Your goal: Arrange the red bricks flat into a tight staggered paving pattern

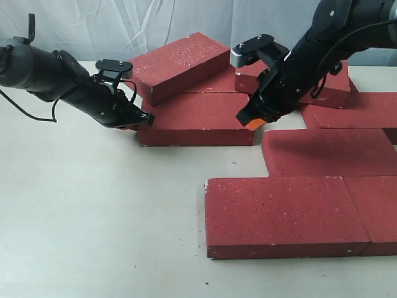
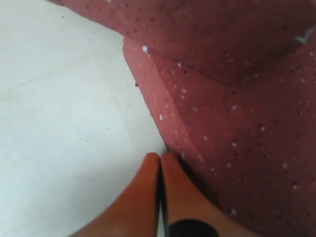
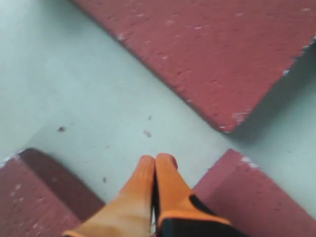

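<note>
Your left gripper (image 1: 142, 118) and right gripper (image 1: 247, 119) are pressed together; shove the likely heavy, stiff dark-red rectangular bricks (image 1: 198, 115) endwise

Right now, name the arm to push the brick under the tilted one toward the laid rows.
Left, likely: left pincer, shut, sits at that brick's outer end; right pincer occupies the gap.

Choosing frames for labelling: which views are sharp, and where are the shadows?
Exterior view: sharp, evenly lit, soft shadows beneath the red bricks. Left wrist view: soft focus, close orange fingertips blurred. Right wrist view: similarly soft, dark shadow beside the brick corner.
</note>
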Motion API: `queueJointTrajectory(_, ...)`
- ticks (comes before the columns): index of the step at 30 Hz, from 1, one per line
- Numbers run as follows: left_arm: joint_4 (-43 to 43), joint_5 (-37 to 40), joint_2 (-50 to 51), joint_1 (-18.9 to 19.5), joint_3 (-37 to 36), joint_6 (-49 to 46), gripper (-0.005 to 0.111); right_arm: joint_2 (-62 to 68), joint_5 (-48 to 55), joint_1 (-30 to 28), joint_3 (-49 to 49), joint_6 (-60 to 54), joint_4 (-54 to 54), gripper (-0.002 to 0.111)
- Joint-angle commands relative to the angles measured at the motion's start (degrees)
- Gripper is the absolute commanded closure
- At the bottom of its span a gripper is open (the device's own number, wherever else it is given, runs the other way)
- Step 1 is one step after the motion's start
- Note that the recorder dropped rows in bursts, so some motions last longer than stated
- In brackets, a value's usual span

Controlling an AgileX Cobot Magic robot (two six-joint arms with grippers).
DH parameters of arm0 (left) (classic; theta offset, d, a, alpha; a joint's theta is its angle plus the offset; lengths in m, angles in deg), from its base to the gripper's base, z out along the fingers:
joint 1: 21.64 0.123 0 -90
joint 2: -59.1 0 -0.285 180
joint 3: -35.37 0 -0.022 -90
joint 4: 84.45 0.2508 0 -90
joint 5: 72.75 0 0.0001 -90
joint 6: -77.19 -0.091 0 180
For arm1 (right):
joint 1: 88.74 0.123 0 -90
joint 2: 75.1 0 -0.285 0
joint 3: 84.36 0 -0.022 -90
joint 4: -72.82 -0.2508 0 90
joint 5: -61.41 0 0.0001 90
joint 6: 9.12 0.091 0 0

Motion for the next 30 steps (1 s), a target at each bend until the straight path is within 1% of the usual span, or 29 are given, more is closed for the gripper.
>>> queueJointTrajectory(1, 0.6, -0.1, 0.2, -0.2, 0.2, -0.2, 0.107, 0.9, 3.1, 2.7, -0.2, -6.1, -2.0, 0.109)
queueJointTrajectory(4, 0.7, 0.4, 0.2, -0.2, 0.2, -0.2, 0.107, 3.0, 2.1, 4.4, -0.2, -7.2, -2.0, 0.109)
queueJointTrajectory(7, 0.7, 0.4, 0.2, -0.2, 0.2, -0.2, 0.107, 4.8, -1.0, 5.7, -0.2, -9.1, -1.7, 0.109)
queueJointTrajectory(11, 0.9, 0.6, 0.2, -0.2, 0.2, -0.2, 0.107, 6.0, -7.0, 6.0, -0.2, -9.1, -1.9, 0.109)
queueJointTrajectory(13, 0.9, 0.6, 0.2, -0.2, 0.2, -0.2, 0.107, 6.1, -7.9, 5.8, -0.2, -9.1, -1.6, 0.109)
queueJointTrajectory(18, 0.9, 0.8, 0.2, -0.2, 0.2, -0.2, 0.107, 6.5, -8.0, 5.8, -0.2, -9.1, -0.7, 0.109)
queueJointTrajectory(21, 0.2, 1.0, 0.2, -0.2, 0.2, -0.2, 0.107, 6.7, -8.0, 5.8, -0.2, -8.9, 3.0, 0.109)
queueJointTrajectory(24, 0.2, 1.0, 0.2, -0.2, 0.2, -0.2, 0.107, 6.7, -8.0, 5.8, -0.2, -6.4, 6.2, 0.109)
queueJointTrajectory(30, 0.2, 1.0, 0.2, -0.2, 0.2, -0.2, 0.107, 6.7, -8.0, 5.8, -0.2, -5.2, 8.5, 0.109)
